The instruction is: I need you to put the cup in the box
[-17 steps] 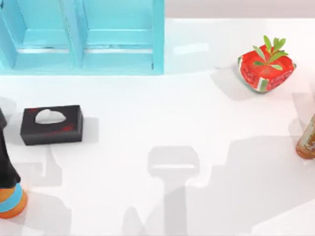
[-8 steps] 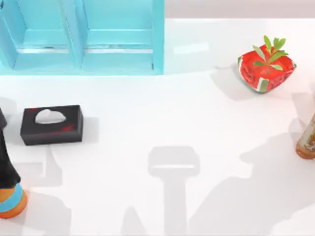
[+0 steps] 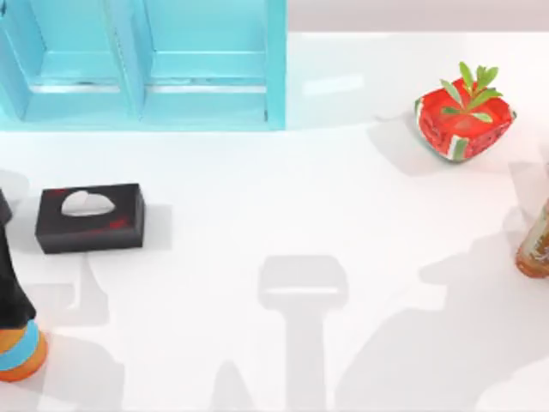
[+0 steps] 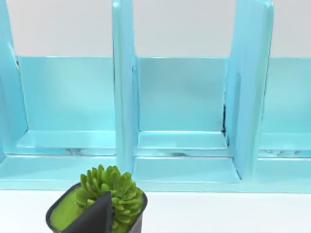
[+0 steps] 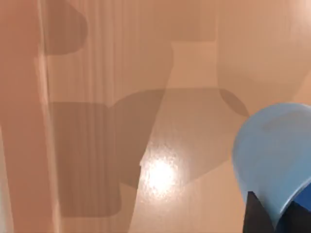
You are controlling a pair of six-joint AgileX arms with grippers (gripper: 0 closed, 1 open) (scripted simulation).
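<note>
The cup (image 5: pixel 274 155) sits close against the right wrist camera, a dark finger (image 5: pixel 257 213) overlapping its lower edge; jaw state of both arms cannot be told. The black tissue box (image 3: pixel 89 217) rests at the worktop's (image 3: pixel 283 206) left.

On the tabletop (image 3: pixel 283 197): shelf unit (image 3: pixel 141 64) behind the tissue box (image 3: pixel 90 217), bottle (image 3: pixel 15 330) just in front-left of it, potted plant (image 3: pixel 465 122) and second bottle (image 3: pixel 536 240) far right.
</note>
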